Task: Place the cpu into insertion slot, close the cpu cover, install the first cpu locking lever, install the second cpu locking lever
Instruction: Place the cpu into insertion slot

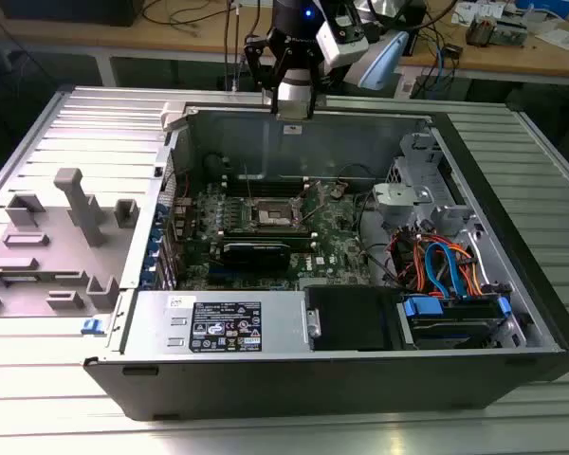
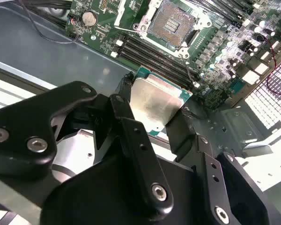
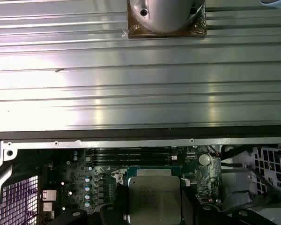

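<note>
Above the computer case (image 1: pixel 294 389) on a ribbed metal table (image 1: pixel 66 417) (workbench (image 1: pixel 95 43) behind), the gripper (image 2: pixel 152 105) clamps the cpu (image 3: pixel 154 199).

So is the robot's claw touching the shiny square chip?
Touching. In the second wrist view the fingers of the gripper clamp the cpu on opposite edges, with no gap.
</note>
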You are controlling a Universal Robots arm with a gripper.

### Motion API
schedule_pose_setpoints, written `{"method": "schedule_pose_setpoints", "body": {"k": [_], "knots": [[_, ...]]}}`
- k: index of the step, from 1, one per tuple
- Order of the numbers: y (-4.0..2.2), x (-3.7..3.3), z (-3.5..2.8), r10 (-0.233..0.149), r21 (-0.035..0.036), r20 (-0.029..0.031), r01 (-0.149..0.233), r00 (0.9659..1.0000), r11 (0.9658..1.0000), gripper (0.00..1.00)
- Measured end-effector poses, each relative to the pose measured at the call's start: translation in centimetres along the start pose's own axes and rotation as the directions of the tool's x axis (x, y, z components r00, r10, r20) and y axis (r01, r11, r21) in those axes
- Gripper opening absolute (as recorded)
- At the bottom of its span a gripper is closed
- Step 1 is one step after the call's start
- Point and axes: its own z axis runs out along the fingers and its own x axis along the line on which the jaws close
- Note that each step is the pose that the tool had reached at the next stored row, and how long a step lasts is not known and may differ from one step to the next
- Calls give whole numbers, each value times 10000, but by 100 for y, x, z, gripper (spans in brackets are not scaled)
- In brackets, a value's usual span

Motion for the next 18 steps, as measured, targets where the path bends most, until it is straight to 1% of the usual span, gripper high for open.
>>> {"method": "schedule_pose_setpoints", "body": {"k": [5,7,9,12,15,18], "knots": [[-10,0,-1,-1,1,-1,1,10000,10000,54],[-32,-1,-3,0,1,0,0,10000,10000,54],[-66,-2,-5,0,1,0,0,10000,10000,54],[-86,-2,-4,30,3,4,-30,10000,10000,54],[-88,-3,-2,256,6,23,-256,9997,9997,54],[-88,-2,2,599,4,53,-599,9982,9982,54]]}}
